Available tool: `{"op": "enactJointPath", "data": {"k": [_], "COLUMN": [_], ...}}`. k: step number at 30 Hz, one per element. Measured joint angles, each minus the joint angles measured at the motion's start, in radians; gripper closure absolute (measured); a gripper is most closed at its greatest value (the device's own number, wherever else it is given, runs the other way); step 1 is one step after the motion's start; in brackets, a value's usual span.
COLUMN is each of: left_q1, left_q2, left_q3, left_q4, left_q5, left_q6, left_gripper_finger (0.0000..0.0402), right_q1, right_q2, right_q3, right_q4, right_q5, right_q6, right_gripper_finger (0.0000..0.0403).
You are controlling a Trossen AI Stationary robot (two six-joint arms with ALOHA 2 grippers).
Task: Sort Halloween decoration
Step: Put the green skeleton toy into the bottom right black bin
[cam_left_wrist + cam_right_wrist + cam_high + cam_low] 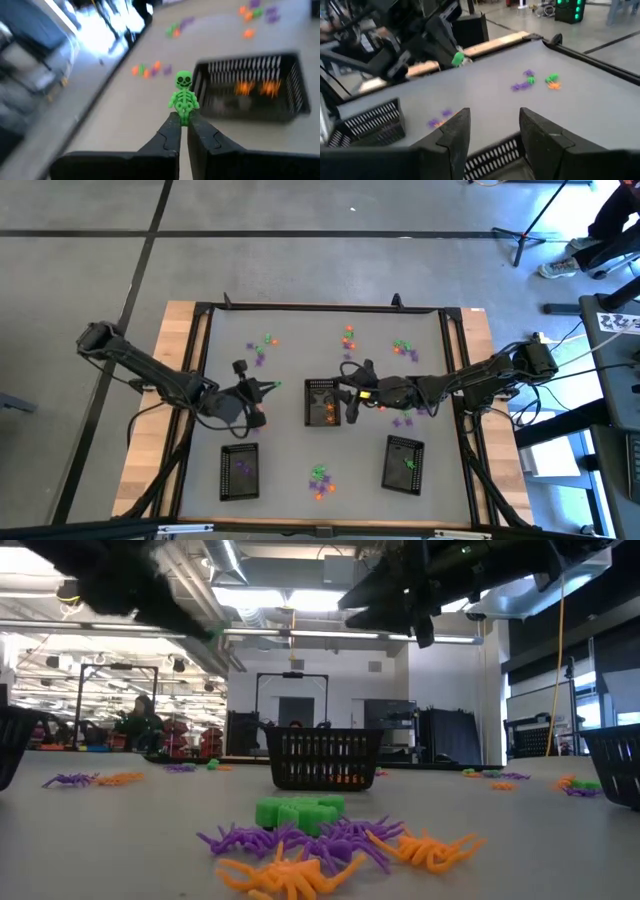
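Note:
A green skeleton trinket (183, 92) sticks out past the tips of my left gripper (184, 122), which is shut on it above the table's left half (272, 386). It also shows as a green speck (457, 59) in the right wrist view. Just to its right stands the middle black mesh tray (322, 402), which holds orange trinkets (257, 88). My right gripper (492, 131) hangs open over that tray's right side (350, 388), with nothing between its fingers. More Halloween decoration lies loose on the table in orange, purple and green. My left gripper pinches the skeleton's lower end, at the legs (184, 115), between its two fingertips. The fingers slant a little downward and point toward the table's right side. The skeleton stands out beyond the tips, head away from the fingers, lifted clear of the table.
Two more black trays stand near the front edge, one left (239, 472) and one right (403, 464). Trinket clusters (403, 420) lie at the far side (265, 345) (347, 337) (403, 348), at the front middle (320, 478) and beside the right arm. A raised black rim (320, 308) frames the table.

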Motion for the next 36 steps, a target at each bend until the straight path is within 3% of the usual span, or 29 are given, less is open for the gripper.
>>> {"op": "enactJointPath", "data": {"k": [6,12,22,30,36], "left_q1": [-0.047,-0.048,-0.032,0.008,0.007], "left_q2": [0.155,0.332,0.533,0.562,0.562], "left_q3": [0.001,0.021,0.239,0.264,0.264], "left_q4": [0.291,0.577,0.57,0.527,0.526], "left_q5": [-0.119,-0.161,-0.19,-0.206,-0.212], "left_q6": [0.206,0.415,0.604,0.584,0.587], "left_gripper_finger": [0.0401,0.0401,0.0401,0.0402,0.0402], "right_q1": [0.0,0.0,0.0,0.001,0.001], "right_q2": [0.045,0.112,0.12,0.12,0.12], "right_q3": [0.001,0.001,0.0,0.0,0.0], "right_q4": [0.092,0.224,0.272,0.255,0.19], "right_q5": [-0.01,-0.037,-0.045,-0.129,-0.126], "right_q6": [0.019,0.019,0.019,0.019,0.023], "right_gripper_finger": [0.0236,0.0236,0.0236,0.0236,0.0236]}}
